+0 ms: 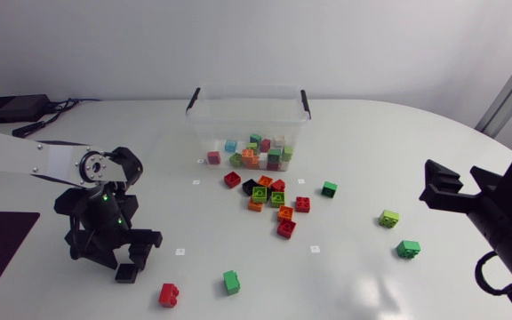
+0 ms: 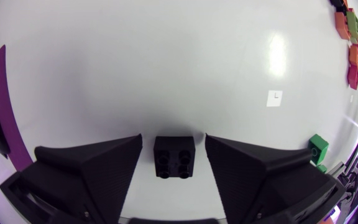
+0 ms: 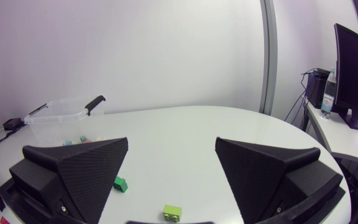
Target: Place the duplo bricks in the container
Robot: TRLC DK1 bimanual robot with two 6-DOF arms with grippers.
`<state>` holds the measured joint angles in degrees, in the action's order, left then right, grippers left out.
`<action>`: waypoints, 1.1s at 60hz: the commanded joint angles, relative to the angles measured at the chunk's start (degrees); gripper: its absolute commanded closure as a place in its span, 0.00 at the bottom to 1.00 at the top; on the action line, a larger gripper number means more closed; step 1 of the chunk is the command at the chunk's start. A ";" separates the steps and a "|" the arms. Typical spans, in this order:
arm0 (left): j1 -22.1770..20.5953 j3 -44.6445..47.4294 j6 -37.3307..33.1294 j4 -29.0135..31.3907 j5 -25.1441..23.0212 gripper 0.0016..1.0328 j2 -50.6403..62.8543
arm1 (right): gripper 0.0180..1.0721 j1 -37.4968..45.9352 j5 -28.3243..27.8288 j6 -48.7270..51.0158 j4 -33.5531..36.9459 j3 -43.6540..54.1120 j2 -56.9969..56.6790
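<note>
Your left gripper [image 2: 174, 142] is wide open. The black brick [image 2: 174, 158] sits on the table [image 2: 166, 62] right between its two fingers, touching neither one.

container [image 1: 248, 111] at 12 o'clock on the table [image 1: 372, 160], brick pile [image 1: 269, 197] before it; at 8 o'clock one brick [image 2: 174, 158] between fingers [image 2: 92, 168] of left gripper [image 2: 174, 138]

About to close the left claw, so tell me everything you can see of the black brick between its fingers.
The black brick is a square piece of matte-looking plastic, with four round studs showing toward the wrist camera. It sits on the white table between the open fingers of the left claw, with a gap on either side, so neither finger touches it.
</note>
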<state>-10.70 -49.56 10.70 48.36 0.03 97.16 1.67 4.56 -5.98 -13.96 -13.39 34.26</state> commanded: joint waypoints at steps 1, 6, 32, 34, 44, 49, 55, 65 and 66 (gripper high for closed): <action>-0.11 -0.36 0.46 1.21 0.93 0.07 0.75 | 0.04 0.44 0.01 0.26 -0.63 1.96 -1.48; 0.59 0.34 0.73 1.74 1.20 0.07 -0.66 | 0.04 0.44 -0.16 0.53 -0.63 1.96 -1.83; 0.94 2.28 1.08 2.97 -0.91 0.39 -0.75 | 0.04 0.26 -0.16 0.88 -0.81 2.49 -1.92; 1.03 2.28 0.99 2.97 -1.35 0.42 -0.66 | 0.04 0.26 -0.16 0.88 -0.81 2.49 -2.00; 0.24 2.28 0.90 3.06 -2.76 0.50 0.04 | 0.04 0.35 -0.16 0.88 -0.99 2.49 -2.09; 0.06 2.19 0.90 2.97 -3.02 0.57 0.22 | 0.04 0.35 -0.16 1.14 -1.07 2.49 -1.57; -0.20 2.19 0.73 2.71 -3.11 0.63 0.13 | 0.04 0.53 -0.16 1.14 -0.46 1.52 1.60; -0.64 1.66 0.20 1.83 -3.64 0.82 -1.01 | 0.04 2.28 -0.43 -0.09 5.08 -3.05 7.49; -0.64 1.66 0.20 1.74 -3.64 0.83 -1.01 | 0.04 2.28 -0.78 -0.53 5.96 -3.58 8.10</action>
<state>-11.03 -48.58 10.70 50.43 -2.76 96.27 3.16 4.29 -5.80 -10.50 -13.56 39.44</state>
